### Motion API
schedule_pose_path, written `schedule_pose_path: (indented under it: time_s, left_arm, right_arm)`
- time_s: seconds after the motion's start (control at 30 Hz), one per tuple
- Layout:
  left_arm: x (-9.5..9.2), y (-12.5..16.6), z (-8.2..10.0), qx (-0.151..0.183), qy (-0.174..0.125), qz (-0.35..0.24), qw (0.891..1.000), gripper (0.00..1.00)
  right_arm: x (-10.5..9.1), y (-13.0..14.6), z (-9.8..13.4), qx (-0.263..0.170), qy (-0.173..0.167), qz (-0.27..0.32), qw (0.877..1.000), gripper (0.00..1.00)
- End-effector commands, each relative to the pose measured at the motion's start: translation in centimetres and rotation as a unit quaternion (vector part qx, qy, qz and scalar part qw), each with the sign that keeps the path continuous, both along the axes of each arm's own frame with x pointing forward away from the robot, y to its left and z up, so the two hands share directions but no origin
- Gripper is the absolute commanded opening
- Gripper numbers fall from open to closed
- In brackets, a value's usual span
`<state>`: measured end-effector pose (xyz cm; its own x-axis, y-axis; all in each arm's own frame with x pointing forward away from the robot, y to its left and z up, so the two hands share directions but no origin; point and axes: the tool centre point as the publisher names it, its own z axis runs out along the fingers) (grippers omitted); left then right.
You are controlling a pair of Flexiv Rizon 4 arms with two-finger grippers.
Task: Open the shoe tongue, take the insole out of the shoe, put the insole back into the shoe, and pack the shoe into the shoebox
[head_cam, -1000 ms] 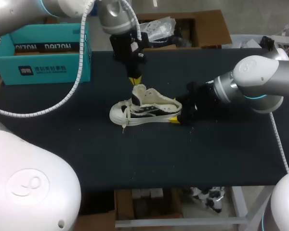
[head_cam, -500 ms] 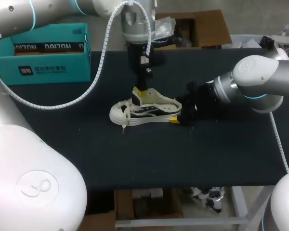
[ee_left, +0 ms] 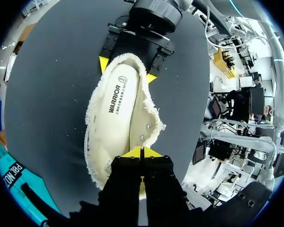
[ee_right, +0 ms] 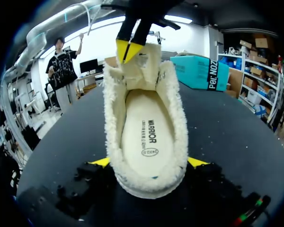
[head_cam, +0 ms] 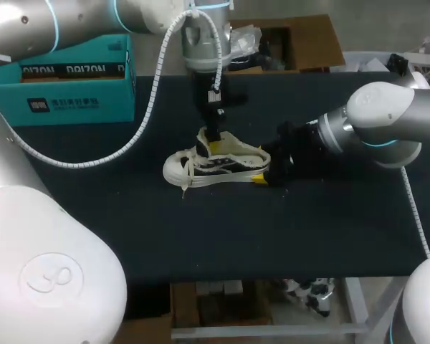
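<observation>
At the middle of the table (head_cam: 201,236), my left gripper (head_cam: 215,146) has come down and is now shut against the tongue (ee_right: 149,61) of the shoe (head_cam: 218,163) — the shoe itself has not moved. My right gripper (head_cam: 264,174) clamps its heel. The shoebox (head_cam: 64,89) stands well apart, at the far left corner, and the near edge is far from the shoe.

Dark lettering with an oval stamp runs along the insole (ee_right: 149,137) inside the shoe (head_cam: 216,163), and white lettering, perhaps with a logo, marks the teal shoebox (head_cam: 64,100) well apart from the shoe.
</observation>
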<state>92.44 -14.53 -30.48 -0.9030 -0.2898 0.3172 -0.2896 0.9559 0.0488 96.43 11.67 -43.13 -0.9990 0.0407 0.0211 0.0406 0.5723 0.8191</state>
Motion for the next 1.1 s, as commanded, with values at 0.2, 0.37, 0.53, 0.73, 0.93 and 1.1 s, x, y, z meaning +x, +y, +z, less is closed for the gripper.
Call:
schedule_pose_path:
  time_s: [0.2,0.37,0.53,0.73,0.93,1.1]
  left_arm:
    - [0.6,-1.1,-0.9,-0.002,-0.014,-0.011,1.000,0.00]
    - [1.3,-2.2,-2.9,-0.013,-0.048,-0.065,0.997,0.00]
    - [1.4,-2.4,-4.8,-0.023,-0.042,-0.102,0.994,0.00]
    - [0.9,-1.9,-6.6,-0.027,-0.043,-0.123,0.991,0.00]
    - [0.9,-1.8,-8.1,-0.031,-0.027,-0.135,0.990,0.00]
    - [0.2,-1.7,-8.7,-0.034,-0.028,-0.133,0.990,0.00]
  right_arm:
    - [0.4,0.1,-1.1,0.002,-0.001,0.000,1.000,0.00]
    - [0.4,0.1,-1.1,0.002,-0.001,0.000,1.000,0.00]
    - [0.4,0.1,-1.1,0.002,-0.001,0.000,1.000,0.00]
    - [0.4,0.1,-1.1,0.002,-0.001,0.000,1.000,0.00]
    - [0.4,0.1,-1.1,0.002,-0.001,0.000,1.000,0.00]
    - [0.4,0.1,-1.1,0.002,-0.001,0.000,1.000,0.00]
